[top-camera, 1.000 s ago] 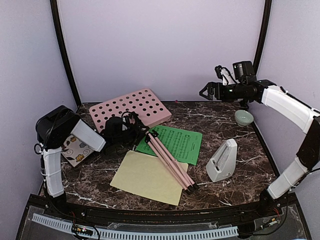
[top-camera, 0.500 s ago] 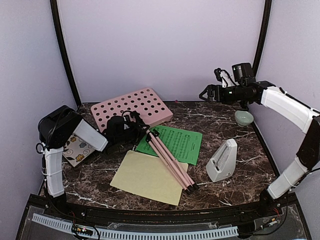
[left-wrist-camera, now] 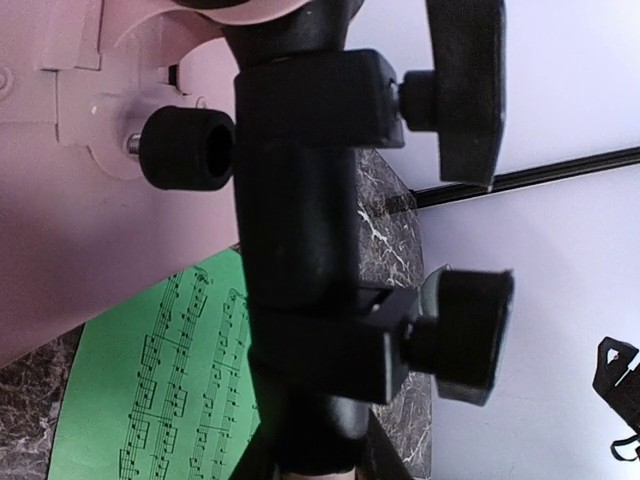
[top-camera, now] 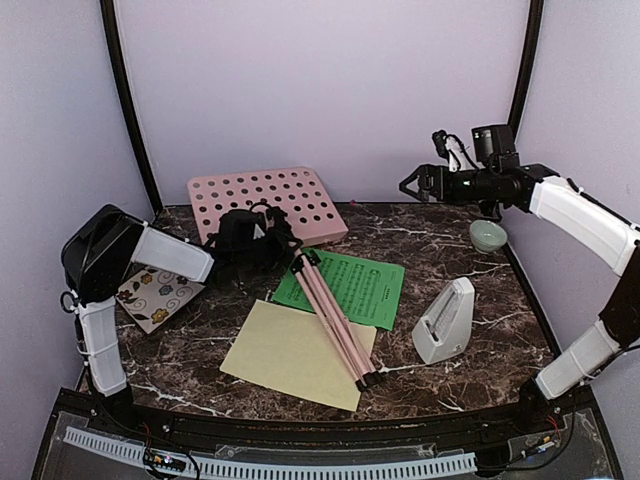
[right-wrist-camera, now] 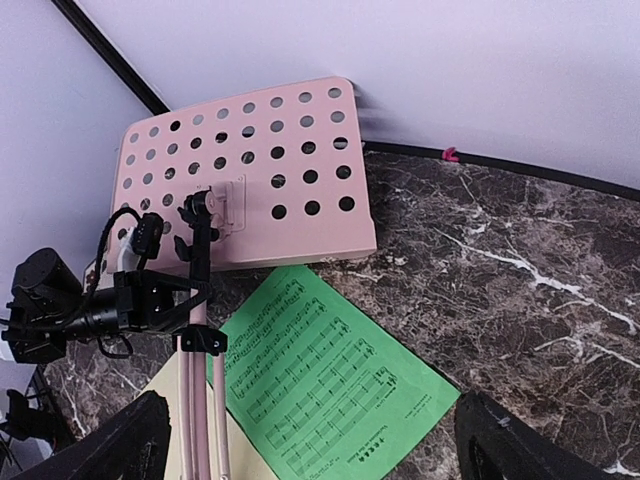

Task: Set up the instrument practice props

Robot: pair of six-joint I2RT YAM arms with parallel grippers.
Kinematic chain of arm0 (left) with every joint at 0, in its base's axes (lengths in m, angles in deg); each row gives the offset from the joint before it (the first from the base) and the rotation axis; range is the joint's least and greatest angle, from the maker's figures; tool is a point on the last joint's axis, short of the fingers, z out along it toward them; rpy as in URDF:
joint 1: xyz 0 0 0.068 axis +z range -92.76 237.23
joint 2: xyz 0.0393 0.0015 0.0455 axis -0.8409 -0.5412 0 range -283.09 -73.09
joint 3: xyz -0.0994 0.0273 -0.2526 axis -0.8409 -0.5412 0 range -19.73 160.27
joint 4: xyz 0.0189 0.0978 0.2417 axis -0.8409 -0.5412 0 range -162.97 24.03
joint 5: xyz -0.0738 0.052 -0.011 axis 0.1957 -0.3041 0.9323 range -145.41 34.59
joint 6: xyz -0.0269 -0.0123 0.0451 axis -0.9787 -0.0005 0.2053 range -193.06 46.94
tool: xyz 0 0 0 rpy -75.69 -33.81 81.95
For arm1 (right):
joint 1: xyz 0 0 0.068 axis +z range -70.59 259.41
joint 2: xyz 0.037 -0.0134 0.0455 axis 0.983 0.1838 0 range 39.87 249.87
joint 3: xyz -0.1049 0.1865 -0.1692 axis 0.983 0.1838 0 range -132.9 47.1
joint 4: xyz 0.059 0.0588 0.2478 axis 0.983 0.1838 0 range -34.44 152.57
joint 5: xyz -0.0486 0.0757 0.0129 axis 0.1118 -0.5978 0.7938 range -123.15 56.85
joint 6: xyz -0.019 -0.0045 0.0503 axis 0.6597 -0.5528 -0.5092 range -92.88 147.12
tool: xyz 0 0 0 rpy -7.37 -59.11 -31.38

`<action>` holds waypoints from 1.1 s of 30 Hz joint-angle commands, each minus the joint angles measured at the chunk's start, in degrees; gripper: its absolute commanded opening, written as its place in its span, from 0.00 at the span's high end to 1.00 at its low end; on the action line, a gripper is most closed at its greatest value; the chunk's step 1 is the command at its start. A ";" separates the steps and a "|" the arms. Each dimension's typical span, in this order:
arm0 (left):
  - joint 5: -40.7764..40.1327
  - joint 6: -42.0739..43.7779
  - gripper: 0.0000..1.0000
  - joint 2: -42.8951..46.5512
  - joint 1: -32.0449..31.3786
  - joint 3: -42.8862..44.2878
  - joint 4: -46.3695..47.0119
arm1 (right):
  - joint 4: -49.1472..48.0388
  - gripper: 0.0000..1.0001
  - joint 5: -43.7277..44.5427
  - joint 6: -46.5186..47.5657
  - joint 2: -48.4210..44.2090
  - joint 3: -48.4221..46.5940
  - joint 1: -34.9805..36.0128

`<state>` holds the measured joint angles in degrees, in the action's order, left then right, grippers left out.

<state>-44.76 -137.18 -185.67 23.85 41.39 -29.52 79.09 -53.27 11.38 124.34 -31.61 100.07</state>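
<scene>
Lifting the stand (top-camera: 265, 200) and tilting its desk higher than a second ago, dragging its legs across the cream sheet (top-camera: 370, 290) on the bench (top-camera: 450, 240). Clenching its black neck with left fingers (right-wrist-camera: 155, 298); holding right fingers (right-wrist-camera: 110, 450) released, aloft. Erecting the stand; next, likely needing legs spread, upright.

On the desk (top-camera: 440, 240) the music stand (top-camera: 318, 295) has its plate (top-camera: 265, 205) at the back left and its legs running forward across both sheets, the rear sheet (top-camera: 370, 290) meeting the front sheet (top-camera: 290, 355). The metronome (top-camera: 445, 322) stands to their right with the bowl (top-camera: 487, 236) behind it. The tile (top-camera: 150, 298) lies far left.
</scene>
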 commanded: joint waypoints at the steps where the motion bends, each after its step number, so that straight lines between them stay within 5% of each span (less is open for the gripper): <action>1: 1.19 14.08 1.00 12.42 -0.19 8.04 9.15 | -5.51 0.00 -2.28 -2.70 -2.77 1.85 0.36; 23: 28.10 22.73 1.00 19.89 -1.22 31.48 -4.11 | -12.38 0.00 -20.28 -10.16 -4.12 -12.79 -8.27; 33: 37.85 24.76 1.00 23.08 -1.34 33.71 -8.12 | -15.59 0.09 -26.20 -20.92 -3.59 -16.11 -8.27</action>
<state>-13.11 -115.47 -171.31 22.82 69.17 -49.85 65.76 -76.44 -4.03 121.15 -46.52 91.79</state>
